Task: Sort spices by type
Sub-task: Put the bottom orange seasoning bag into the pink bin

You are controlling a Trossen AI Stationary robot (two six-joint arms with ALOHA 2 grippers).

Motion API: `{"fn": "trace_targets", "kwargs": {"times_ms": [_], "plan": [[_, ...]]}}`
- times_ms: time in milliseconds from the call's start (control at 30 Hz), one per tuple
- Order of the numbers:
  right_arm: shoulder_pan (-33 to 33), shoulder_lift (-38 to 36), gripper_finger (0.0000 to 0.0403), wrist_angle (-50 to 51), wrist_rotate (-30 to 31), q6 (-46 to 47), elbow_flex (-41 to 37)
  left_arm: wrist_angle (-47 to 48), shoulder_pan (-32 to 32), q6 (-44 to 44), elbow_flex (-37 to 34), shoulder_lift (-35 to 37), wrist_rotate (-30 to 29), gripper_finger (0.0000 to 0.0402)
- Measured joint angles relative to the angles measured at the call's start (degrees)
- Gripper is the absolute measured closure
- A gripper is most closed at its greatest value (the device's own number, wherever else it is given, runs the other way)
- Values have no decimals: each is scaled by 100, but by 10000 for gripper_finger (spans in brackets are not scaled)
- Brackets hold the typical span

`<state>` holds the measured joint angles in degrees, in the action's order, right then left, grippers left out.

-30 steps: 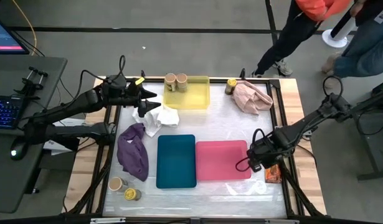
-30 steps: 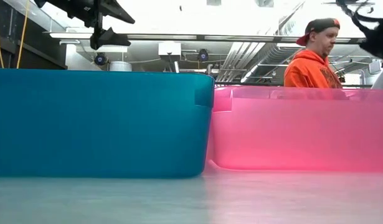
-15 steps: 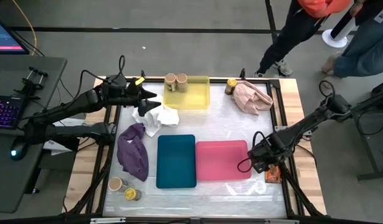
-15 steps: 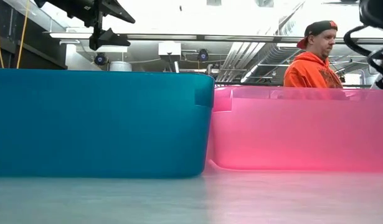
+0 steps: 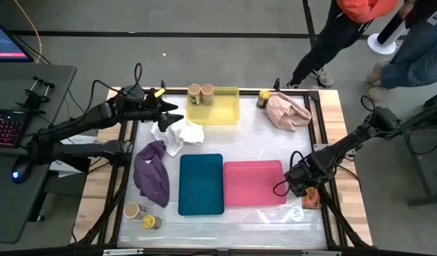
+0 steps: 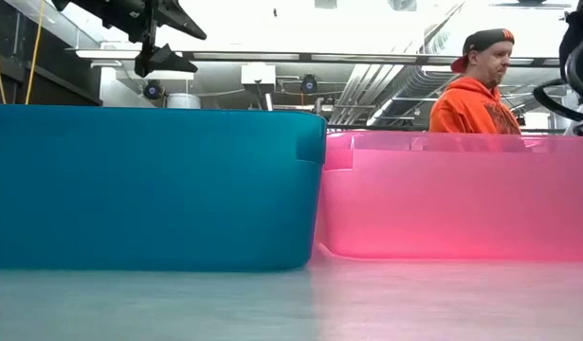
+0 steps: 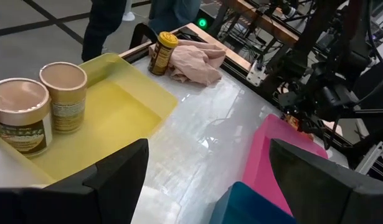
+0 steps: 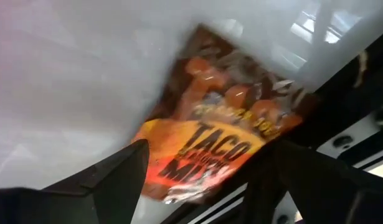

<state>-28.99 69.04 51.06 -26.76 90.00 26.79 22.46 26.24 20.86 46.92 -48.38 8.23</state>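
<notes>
An orange-red foil packet (image 5: pixel 312 198) lies flat on the table at the near right, beside the pink tray (image 5: pixel 254 183). My right gripper (image 5: pixel 303 186) hovers open just over the packet (image 8: pixel 222 124), which shows between and beyond its fingers. My left gripper (image 5: pixel 168 108) stands open in the air left of the yellow tray (image 5: pixel 222 112), holding nothing. Two tan-lidded jars (image 5: pixel 195 92) (image 5: pixel 207 92) stand in that tray's far left corner. A yellow-lidded jar (image 5: pixel 263 97) stands by the pink cloth (image 5: pixel 288 112). A tan-lidded jar (image 5: pixel 132 210) and a yellow-lidded jar (image 5: pixel 151 222) stand at the near left.
The teal tray (image 5: pixel 201 183) sits left of the pink one. A purple cloth (image 5: pixel 152 173) and a white cloth (image 5: pixel 179 134) lie on the left half. The table's raised black frame (image 5: pixel 323 171) runs close by the packet. People stand beyond the far right corner.
My right gripper has moved a little toward the table's near right corner, closer to the packet. The packet has stayed where it was.
</notes>
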Motion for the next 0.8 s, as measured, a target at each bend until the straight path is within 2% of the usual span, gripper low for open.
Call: {"fn": "trace_targets", "kwargs": {"times_ms": [267,433,567,800], "plan": [[12,-2,72,-145,-27,4,-139,2,0,0,0,0,-2,82],[11,10,98,-238,-55,123,-142,2,0,-8,0,0,-5,82],[13,224,151,-422,-198,292,-142,2,0,-46,0,0,-7,82],[11,1000,273,-1199,-762,268,-108,2,0,-52,0,0,-7,82]]}}
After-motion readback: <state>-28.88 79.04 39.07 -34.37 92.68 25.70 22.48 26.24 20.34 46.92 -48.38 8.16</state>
